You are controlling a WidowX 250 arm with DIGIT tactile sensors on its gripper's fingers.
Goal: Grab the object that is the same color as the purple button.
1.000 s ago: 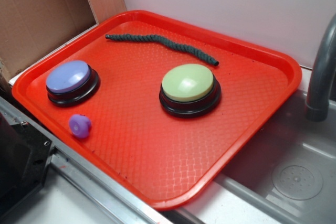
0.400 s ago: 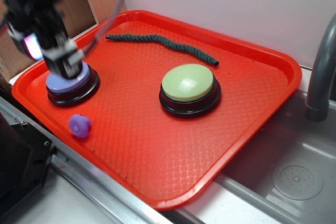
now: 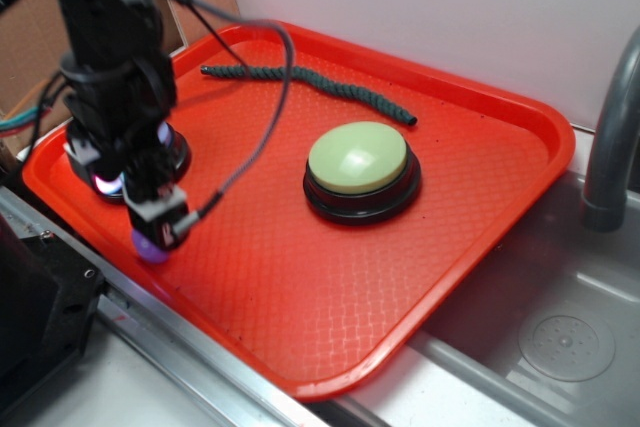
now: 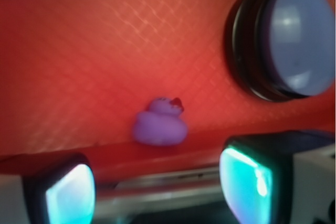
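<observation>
Purple and tiny, the object [image 4: 160, 124], seemingly a toy duck though blurred, sits by the red tray's [image 3: 480, 197] near rim beside the purple button [image 4: 299, 38]. Probably light and slippery; pinch its body. The claw [image 4: 157, 187] hovers wide, empty.

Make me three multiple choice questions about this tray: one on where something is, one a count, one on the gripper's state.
1. Where is the duck? A by the tray's rim; B on the green button; C in the sink.
2. Dome buttons on the tray? A one; B two; C three.
3. The gripper is: A shut on the rope; B open; C shut on the duck.
Answers: A, the wrist view shows it beside the rim; B, purple button and green button; B, fingers wide apart, duck not gripped.
</observation>
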